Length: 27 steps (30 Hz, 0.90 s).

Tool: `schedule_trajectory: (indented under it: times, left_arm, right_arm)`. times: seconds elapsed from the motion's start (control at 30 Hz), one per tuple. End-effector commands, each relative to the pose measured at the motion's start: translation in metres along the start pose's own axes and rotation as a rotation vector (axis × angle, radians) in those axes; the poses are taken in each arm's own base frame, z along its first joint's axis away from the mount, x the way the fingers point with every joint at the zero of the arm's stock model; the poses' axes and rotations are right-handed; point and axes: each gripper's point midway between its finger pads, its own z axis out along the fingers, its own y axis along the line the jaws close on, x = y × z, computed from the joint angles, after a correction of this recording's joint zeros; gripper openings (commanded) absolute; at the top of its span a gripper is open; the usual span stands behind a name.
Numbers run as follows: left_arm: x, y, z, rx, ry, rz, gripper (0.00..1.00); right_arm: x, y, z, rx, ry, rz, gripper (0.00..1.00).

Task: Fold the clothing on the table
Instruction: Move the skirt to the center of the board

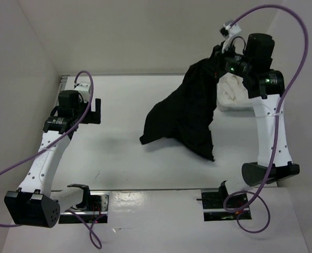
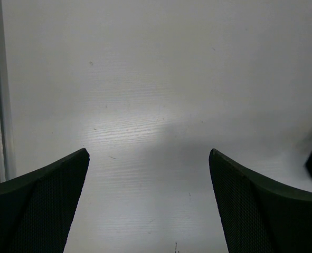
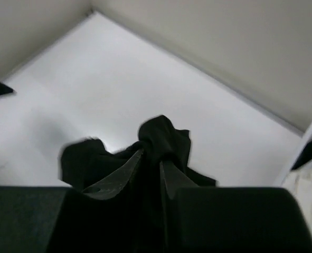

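**Operator:** Start nearest me. What is my left hand doing?

**Observer:** Your left hand (image 2: 149, 153) hangs over the bare desk (image 1: 119, 158) on the left side, with its fingers spread wide and nothing between them. A sliver of black shows at the right edge of its wrist view, so the cloth lies off to its right, well apart from it.

**Operator:** And the clothing itself?

**Observer:** The black skirt (image 1: 185, 116) is past the middle, toward the right. Its lower part trails on the desk in a crumpled fan. The rest rises in a drape to your right hand (image 3: 152, 156), which is raised near the far right corner and pinches a bunched fold of the fabric. I cannot tell whether that fold is waist or hem.

**Operator:** Is anything beyond it?

**Observer:** A white garment (image 1: 232, 92) lies just behind the drape, beside your right arm and partly hidden by the skirt.

**Operator:** So which step am I on?

**Observer:** In my judgement you are early in the task, lifting the skirt to spread it, and no fold is made yet. The next move calls for laying the fabric flat, so carry it toward the open middle and let the trailing part pull smooth as you lower it. You will likely want your left hand across to take a second edge, because one pinch alone leaves the skirt bunched. Keep the drape clear of the white garment so that it doesn't drag along.
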Motion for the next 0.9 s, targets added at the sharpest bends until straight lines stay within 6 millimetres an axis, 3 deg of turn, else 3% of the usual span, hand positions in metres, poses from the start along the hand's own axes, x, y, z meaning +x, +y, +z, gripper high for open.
schedule_trajectory:
  times: [0.0,0.03,0.07,0.1,0.17,0.2,0.27,0.3,0.37,0.43,0.53,0.57,0.67,0.73,0.87]
  left_arm:
    - [-0.008,0.001,0.002,0.001,-0.028,0.017,1.00]
    - [-0.008,0.001,0.002,0.001,-0.028,0.017,1.00]
    - [-0.008,-0.001,0.002,0.010,-0.029,0.017,1.00]
    - [-0.008,-0.001,0.002,0.010,-0.029,0.017,1.00]
    - [-0.001,-0.003,0.004,0.020,-0.009,0.018,1.00]
    - [-0.001,-0.004,0.004,0.029,-0.009,0.030,1.00]
    - [-0.001,-0.006,0.004,0.039,-0.010,0.030,1.00]
    - [-0.001,-0.006,0.004,0.040,-0.010,0.030,1.00]
    - [-0.001,-0.007,0.004,0.050,-0.010,0.039,1.00]
    - [-0.001,-0.007,0.004,0.050,-0.010,0.039,1.00]
    - [-0.001,-0.005,0.004,0.040,-0.010,0.039,1.00]
    - [0.001,-0.005,0.006,0.040,-0.001,0.039,1.00]
    - [0.001,-0.001,0.006,0.017,0.000,0.039,1.00]
    - [0.005,0.000,0.008,0.008,0.010,0.039,1.00]
    - [0.008,0.007,0.012,-0.036,0.030,0.030,1.00]
  right_arm:
    - [0.050,-0.021,0.022,0.075,0.082,-0.013,0.23]
    - [0.059,-0.026,0.026,0.115,0.094,-0.032,0.51]
    - [0.074,-0.037,0.032,0.176,0.126,-0.028,0.86]
    - [0.107,-0.066,0.034,0.322,0.208,-0.014,0.92]
    - [0.128,-0.089,0.038,0.448,0.256,0.011,0.98]
    - [0.147,-0.115,0.033,0.601,0.314,0.035,0.98]
    - [0.171,-0.135,0.029,0.715,0.401,0.031,0.98]
    - [0.175,-0.134,0.027,0.710,0.425,0.024,0.98]
    - [0.186,-0.107,0.039,0.595,0.479,-0.008,0.98]
    - [0.174,-0.053,0.052,0.396,0.439,-0.087,0.98]
    - [0.177,0.009,0.059,0.188,0.423,-0.210,0.98]
    - [0.189,0.038,0.065,0.102,0.452,-0.248,0.98]
    - [0.214,0.071,0.076,-0.068,0.518,-0.299,0.98]
    - [0.231,0.075,0.083,-0.113,0.563,-0.295,0.98]
    - [0.283,0.090,0.103,-0.215,0.681,-0.327,0.98]
